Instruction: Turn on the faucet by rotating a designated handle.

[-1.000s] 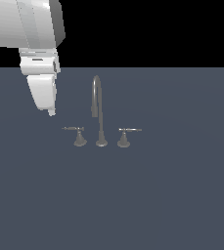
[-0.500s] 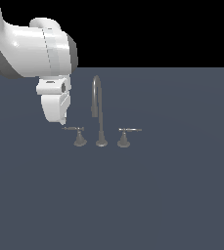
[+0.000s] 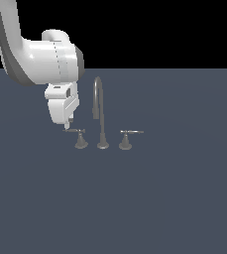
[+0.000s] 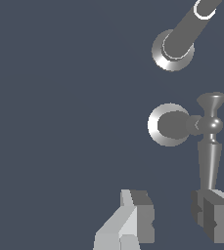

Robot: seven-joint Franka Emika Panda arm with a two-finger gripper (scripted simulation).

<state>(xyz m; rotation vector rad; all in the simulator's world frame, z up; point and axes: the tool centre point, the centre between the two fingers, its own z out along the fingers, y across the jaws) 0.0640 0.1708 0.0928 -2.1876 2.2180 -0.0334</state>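
The faucet is a thin grey gooseneck spout on a small round base, with a lever on each side. The handle is the lever on the exterior view's left, a thin bar on a flared cone base. The twin lever points to the exterior view's right. My gripper hangs just over the free end of the handle's bar. In the wrist view my gripper is open and empty. The handle's bar ends right at one of the fingers. The spout base lies beyond it.
The faucet stands on a flat dark grey-blue surface. The white arm comes in from the exterior view's upper left, close beside the spout.
My arm has moved to the exterior view's right and come down. The gripper has gone from well left of the faucet to right above the end of the left handle's bar.
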